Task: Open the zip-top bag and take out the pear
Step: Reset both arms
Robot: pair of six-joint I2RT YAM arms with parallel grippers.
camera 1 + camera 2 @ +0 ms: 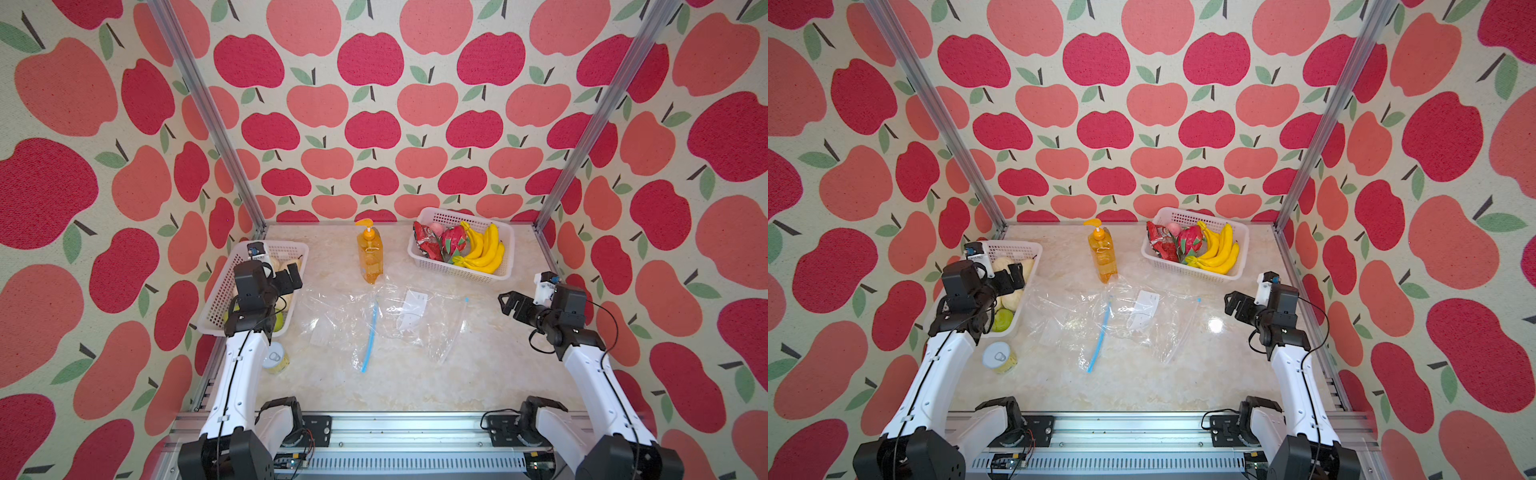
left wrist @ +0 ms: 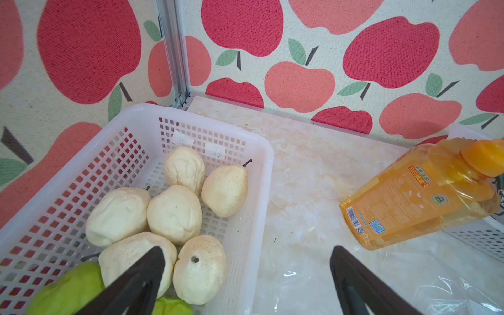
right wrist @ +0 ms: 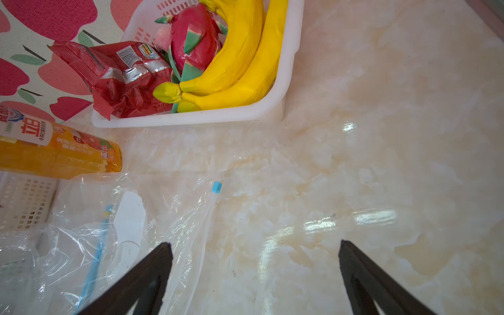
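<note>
Marble tabletop point(image 2: 313, 177), pears point(image 2: 174, 210) in basket point(image 2: 191, 117) beneath left tool point(image 2: 246, 249)

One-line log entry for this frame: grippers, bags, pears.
left gripper: open, over basket rim | right gripper: open, above table | zip-top bags: flat on table | pears: in basket

Left gripper point(image 1: 286, 277) hovers over the white basket point(image 1: 220, 291); the crumpled clear zip-top bag point(image 1: 340, 316) lies mid-table.
</note>
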